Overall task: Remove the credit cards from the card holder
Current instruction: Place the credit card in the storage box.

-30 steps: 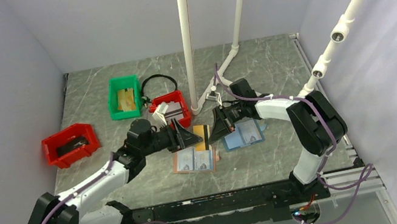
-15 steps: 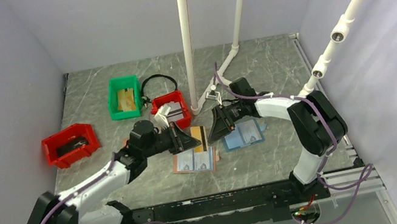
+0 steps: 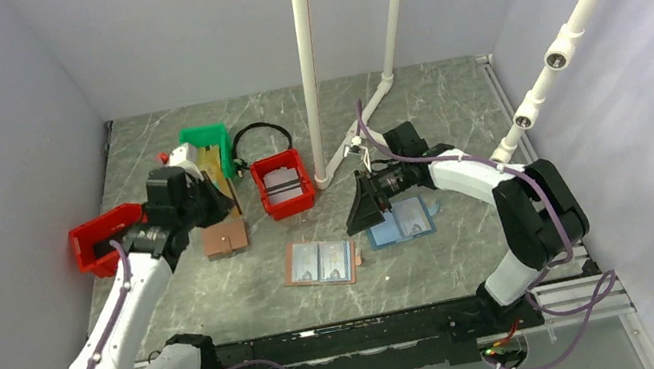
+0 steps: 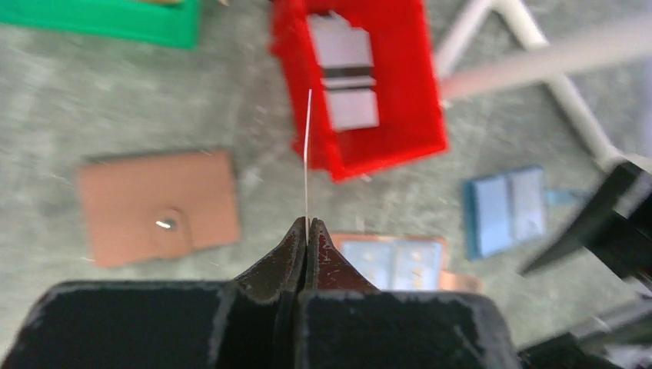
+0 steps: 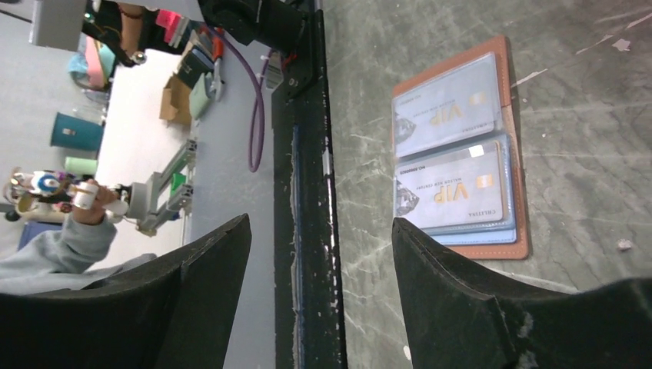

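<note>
Brown outside and light blue inside, lying open and flat on the marbled table (image 3: 451, 102) at the lower centre of the overhead view as the card holder (image 3: 322, 263). Showing two pale credit cards (image 5: 450, 115) tucked in its clear sleeves in the right wrist view, each marked VIP. Pinching one more thin card (image 4: 307, 154), seen edge-on, between the pressed-together fingers of the left gripper (image 4: 307, 231), toward the left of the overhead view and near a closed brown wallet (image 4: 158, 204) with a snap. Spreading the fingers of the right gripper (image 5: 319, 223) wide with nothing between them, right of centre, just beside a blue holder (image 3: 401, 222). Carrying grey striped cards (image 4: 347, 77) in the red bin (image 3: 291, 207) at centre. Holding something tan in the green bin (image 3: 192, 135) at upper left. Holding a dark object, too small to tell, in a second red bin (image 3: 89, 252) at far left.
</note>
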`<state>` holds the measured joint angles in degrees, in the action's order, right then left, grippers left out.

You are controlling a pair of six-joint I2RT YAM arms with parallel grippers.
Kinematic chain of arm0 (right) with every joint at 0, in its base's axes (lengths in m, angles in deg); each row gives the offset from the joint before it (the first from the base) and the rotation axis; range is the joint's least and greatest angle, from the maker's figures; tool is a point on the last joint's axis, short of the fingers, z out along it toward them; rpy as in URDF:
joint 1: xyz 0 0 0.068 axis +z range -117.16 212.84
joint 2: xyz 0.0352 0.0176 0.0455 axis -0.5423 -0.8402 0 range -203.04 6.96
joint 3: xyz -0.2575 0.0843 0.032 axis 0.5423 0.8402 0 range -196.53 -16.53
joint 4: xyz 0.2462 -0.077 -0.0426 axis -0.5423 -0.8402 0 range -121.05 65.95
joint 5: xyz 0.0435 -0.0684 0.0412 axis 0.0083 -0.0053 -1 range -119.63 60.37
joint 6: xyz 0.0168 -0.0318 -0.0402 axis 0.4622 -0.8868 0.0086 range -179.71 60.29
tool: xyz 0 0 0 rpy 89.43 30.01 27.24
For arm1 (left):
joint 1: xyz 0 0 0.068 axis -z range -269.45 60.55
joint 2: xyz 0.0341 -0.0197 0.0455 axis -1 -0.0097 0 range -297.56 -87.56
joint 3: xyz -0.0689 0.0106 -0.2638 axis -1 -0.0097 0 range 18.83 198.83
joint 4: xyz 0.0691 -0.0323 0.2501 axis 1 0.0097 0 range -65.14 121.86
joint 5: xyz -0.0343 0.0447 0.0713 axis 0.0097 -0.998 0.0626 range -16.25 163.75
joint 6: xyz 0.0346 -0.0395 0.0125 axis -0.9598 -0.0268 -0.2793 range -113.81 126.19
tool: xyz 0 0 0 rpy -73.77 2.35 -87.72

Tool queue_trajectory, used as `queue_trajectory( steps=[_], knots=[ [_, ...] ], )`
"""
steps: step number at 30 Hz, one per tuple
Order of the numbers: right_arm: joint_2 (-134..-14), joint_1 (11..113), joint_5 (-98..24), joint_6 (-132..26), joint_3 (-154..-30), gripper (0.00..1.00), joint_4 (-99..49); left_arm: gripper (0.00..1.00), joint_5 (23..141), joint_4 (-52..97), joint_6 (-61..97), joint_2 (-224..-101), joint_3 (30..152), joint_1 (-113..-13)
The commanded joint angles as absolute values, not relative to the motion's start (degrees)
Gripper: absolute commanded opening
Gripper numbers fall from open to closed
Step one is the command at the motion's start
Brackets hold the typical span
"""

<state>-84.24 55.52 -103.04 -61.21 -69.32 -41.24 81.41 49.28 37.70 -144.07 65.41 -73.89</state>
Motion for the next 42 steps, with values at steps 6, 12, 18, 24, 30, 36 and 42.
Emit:
queue_trajectory(
  steps=[6, 12, 18, 24, 30, 36, 42],
  knots=[
    [-79.5, 55.2, -101.2, -67.6, -71.1, 0.70, -43.8, 0.00, 85.5, 48.0, 14.5, -162.6, 81.5, -89.0],
    [-78.7, 55.2, -101.2, -68.4, -71.3, 0.70, -44.4, 0.00, 96.7, 50.9, 9.5, -177.8, 93.7, -96.0],
    [-78.9, 55.2, -101.2, -69.1, -71.6, 0.70, -45.1, 0.00, 102.8, 54.3, 8.6, -188.9, 103.1, -97.0],
    [-79.5, 55.2, -101.3, -69.4, -72.0, 0.70, -45.4, 0.00, 105.1, 54.9, 9.3, -196.3, 107.2, -97.0],
    [-80.0, 55.2, -101.2, -69.8, -72.1, 0.70, -45.7, 0.00, 105.1, 56.5, 10.3, -202.7, 110.7, -97.0],
    [-80.0, 55.2, -100.6, -71.8, -72.9, 0.70, -47.8, 0.17, 98.5, 60.0, 12.9, -204.4, 114.3, -96.6],
    [-79.1, 55.4, -98.9, -76.2, -73.6, 0.70, -50.7, 0.40, 89.7, 60.0, 13.9, -196.6, 114.7, -95.9]
  ],
)
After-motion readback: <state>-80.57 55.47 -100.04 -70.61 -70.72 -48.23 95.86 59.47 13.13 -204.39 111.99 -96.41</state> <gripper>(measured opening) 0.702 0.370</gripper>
